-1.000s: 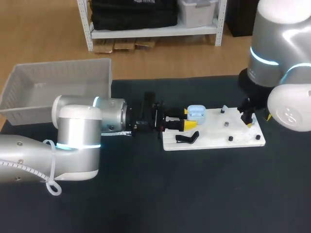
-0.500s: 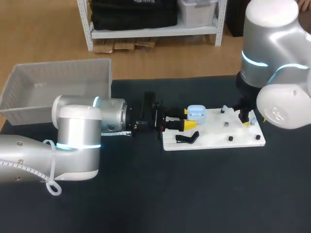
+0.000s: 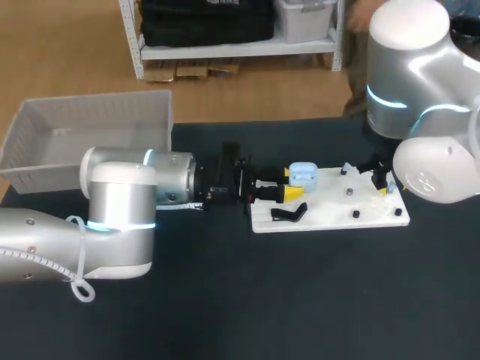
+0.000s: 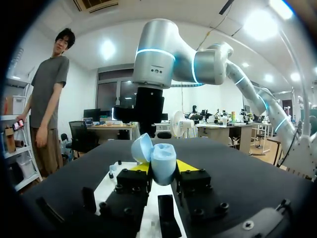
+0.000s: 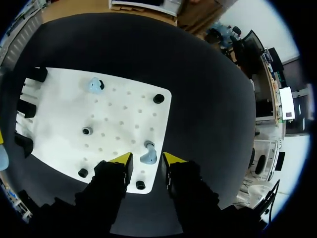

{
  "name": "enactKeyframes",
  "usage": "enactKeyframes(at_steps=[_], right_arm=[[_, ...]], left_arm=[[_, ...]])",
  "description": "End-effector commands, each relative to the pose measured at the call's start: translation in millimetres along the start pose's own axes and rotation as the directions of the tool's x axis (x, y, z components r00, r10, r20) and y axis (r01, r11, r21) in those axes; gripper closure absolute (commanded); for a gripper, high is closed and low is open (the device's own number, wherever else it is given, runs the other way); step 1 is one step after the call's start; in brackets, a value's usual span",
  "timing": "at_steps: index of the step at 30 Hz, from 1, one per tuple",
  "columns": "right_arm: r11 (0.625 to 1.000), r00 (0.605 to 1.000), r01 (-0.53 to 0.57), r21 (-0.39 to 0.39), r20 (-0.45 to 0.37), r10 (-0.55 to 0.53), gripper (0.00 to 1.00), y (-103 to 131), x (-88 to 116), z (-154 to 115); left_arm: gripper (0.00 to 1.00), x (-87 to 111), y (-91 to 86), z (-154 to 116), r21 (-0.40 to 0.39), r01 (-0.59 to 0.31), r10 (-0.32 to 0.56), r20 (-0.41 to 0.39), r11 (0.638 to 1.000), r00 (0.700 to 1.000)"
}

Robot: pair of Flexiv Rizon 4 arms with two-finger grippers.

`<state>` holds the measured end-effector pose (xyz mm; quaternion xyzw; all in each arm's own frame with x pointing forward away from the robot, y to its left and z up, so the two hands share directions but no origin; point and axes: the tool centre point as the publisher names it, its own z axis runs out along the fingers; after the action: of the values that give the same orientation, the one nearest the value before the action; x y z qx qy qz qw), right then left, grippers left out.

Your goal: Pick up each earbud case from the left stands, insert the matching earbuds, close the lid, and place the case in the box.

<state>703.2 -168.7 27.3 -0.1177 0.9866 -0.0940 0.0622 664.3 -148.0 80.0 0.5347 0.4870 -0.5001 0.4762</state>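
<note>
A black table (image 3: 262,300) bears a white pegboard (image 3: 330,211) and pale box (image 3: 94,112).

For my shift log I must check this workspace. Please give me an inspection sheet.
Surface: black table with a white board on it.
Job's things: blue case, lid open; one earbud on the board between the right fingers; second earbud farther ahead; white box at the table's rear left.
Clutter: black piece on the board.
Grippers: left gripper shut on the case; right gripper open.
Cables: white cable on the left arm.
Surroundings: nothing seen reaching over the table.
</note>
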Motion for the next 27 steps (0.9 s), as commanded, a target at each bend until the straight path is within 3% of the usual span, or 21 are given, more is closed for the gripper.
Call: enactKeyframes(at_steps=[1, 16, 19, 22, 27], right_arm=[[1.0, 1.0, 0.0, 0.009, 0.004, 0.0, 0.65, 1.6, 1.9, 0.9], [0.999, 1.0, -0.006, 0.032, 0.01, 0.006, 0.77, -1.4, 1.5, 4.3], [0.999, 1.0, -0.006, 0.033, 0.009, 0.006, 0.82, -1.4, 1.4, 5.3], [0.999, 1.0, -0.008, 0.036, 0.009, 0.007, 0.95, -1.5, 1.5, 5.6], [0.999, 1.0, -0.009, 0.041, 0.014, 0.008, 1.0, -1.8, 2.2, 3.3]], left_arm=[[1.0, 0.5, -1.5, 0.2, -0.006, -0.002, 0.002, 0.001, 1.0, 1.0], [1.0, 0.5, -1.5, 0.2, -0.006, -0.002, 0.002, 0.001, 1.0, 1.0], [1.0, 0.5, -1.5, 0.2, -0.006, -0.002, 0.002, 0.001, 1.0, 1.0], [1.0, 0.5, -1.5, 0.2, -0.006, -0.002, 0.002, 0.001, 1.0, 1.0], [1.0, 0.5, -1.5, 0.2, -0.006, -0.002, 0.002, 0.001, 1.0, 1.0]])
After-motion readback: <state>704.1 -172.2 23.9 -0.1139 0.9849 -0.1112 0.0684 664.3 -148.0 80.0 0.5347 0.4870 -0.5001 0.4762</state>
